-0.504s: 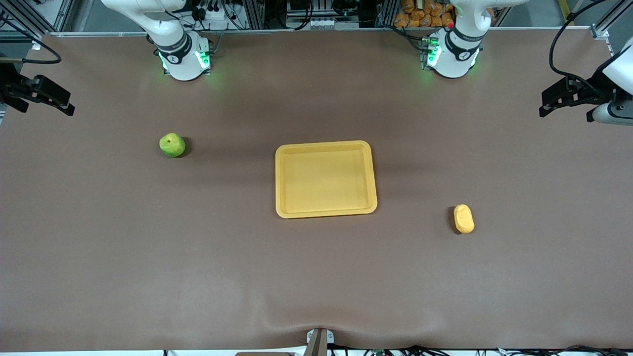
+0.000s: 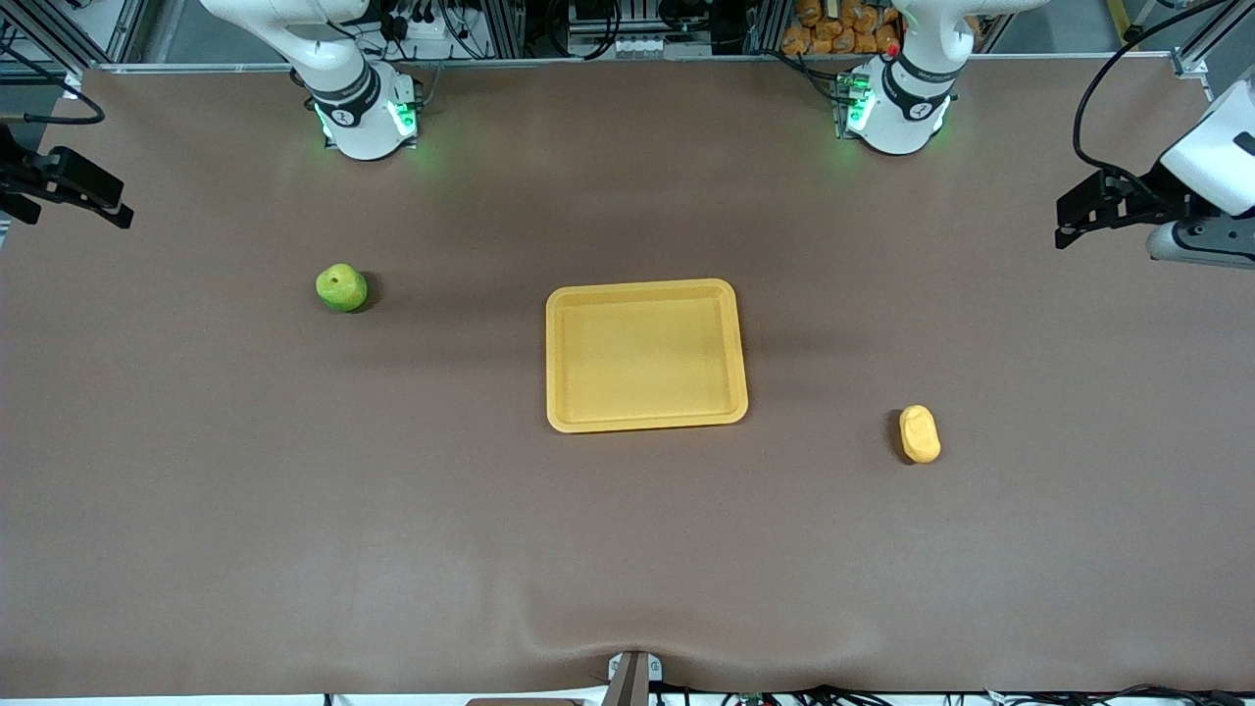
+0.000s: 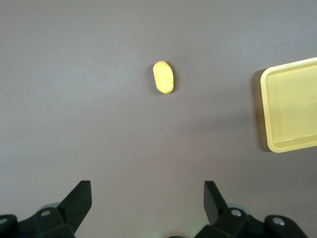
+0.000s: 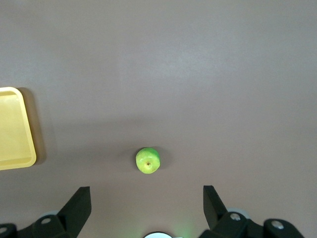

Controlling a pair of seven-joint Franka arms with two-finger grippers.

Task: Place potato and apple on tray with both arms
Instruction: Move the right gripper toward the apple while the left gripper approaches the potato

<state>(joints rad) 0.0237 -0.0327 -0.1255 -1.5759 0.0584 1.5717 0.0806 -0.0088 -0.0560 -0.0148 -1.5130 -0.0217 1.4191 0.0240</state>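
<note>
Both arms parked up high, nothing picked yet

Left end effector (image 3: 146,201) & right end effector (image 4: 146,201) both spread wide, empty. Potato (image 2: 920,433) well below/ahead of left, apple (image 2: 341,287) under right, tray (image 2: 561,358) empty btwn on tabletop (image 2: 627,549). IMO center each, then drop straight down.

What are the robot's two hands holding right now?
Nothing. The left gripper and right gripper are both open and empty. The potato and apple lie on the table, outside the tray.

Even overhead light, soft shadows beside apple (image 2: 341,288) and tray (image 2: 557,363), sharp focus
</note>
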